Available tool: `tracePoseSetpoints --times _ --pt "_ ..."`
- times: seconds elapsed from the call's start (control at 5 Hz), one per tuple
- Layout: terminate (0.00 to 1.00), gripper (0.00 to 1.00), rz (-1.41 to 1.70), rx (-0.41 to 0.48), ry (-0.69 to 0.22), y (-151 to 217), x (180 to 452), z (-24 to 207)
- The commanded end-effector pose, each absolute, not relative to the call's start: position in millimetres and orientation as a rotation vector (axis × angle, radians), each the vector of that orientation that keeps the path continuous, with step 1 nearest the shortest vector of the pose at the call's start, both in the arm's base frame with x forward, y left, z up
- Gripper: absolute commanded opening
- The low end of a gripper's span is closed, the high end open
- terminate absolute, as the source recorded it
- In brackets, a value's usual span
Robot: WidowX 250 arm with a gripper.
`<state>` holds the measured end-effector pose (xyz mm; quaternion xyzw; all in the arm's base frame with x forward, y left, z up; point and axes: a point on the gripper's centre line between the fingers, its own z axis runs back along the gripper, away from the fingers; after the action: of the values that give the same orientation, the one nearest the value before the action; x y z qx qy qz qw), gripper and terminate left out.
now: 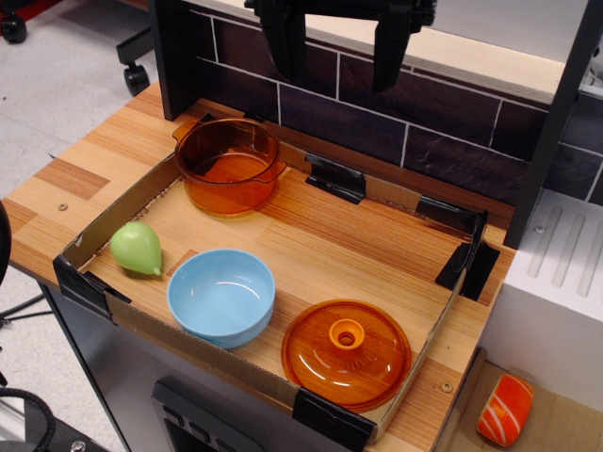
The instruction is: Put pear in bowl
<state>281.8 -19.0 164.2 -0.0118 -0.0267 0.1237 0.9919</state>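
Note:
The light-green pear point(138, 249) lies on the wooden surface in the near-left corner of the cardboard-walled area, its pointed end toward the right. The light-blue bowl point(222, 296) stands just right of it, apart from it and empty. My gripper point(339, 52) hangs high at the top of the view, above the back wall, with its two dark fingers point(287, 42) spread apart and nothing between them. It is far from both pear and bowl.
A transparent orange pot point(229, 163) with handles stands at the back left. An orange knobbed lid point(347, 352) lies at the near right. Low cardboard walls point(132, 202) with black corner clips ring the surface. An orange and white toy point(505, 409) lies outside at lower right.

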Motion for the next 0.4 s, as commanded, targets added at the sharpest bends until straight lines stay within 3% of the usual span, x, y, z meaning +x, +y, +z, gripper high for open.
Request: tracePoseSetpoints --times 0.0,0.2 --pt "0.0 1.0 0.248 -0.024 -0.053 -19.0 281.8 164.2" --pt "0.0 1.0 0.347 -0.043 -0.11 10.0 263.9 135.5"
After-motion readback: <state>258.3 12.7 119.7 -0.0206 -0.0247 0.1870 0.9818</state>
